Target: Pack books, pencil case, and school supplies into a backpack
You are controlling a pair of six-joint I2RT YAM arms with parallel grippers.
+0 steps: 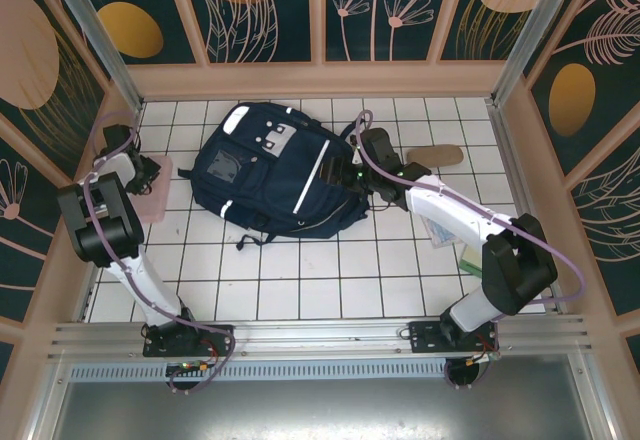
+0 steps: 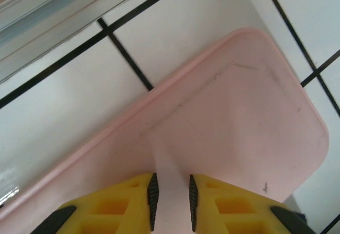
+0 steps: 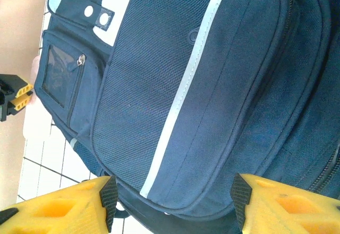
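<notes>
Backpack (image 1: pixel 270 170) lies flat mid-desk (image 1: pixel 300 280), front panel up, white stripes showing. Pink case (image 2: pixel 234 122) lies flat on the tiles at the desk's left side, left of the backpack and not touching it. Left jaws are down at the case: yellow fingers (image 2: pixel 133 202) stand close together with a slim gap and pink shows between them. Cannot tell whether they pinch the case or only touch it. Right jaws are open wide, empty, and hover over the backpack's front panel near its right side. Tan pouch (image 1: pixel 435 153) lies on the desk to the right of the backpack, apart from it.
</notes>
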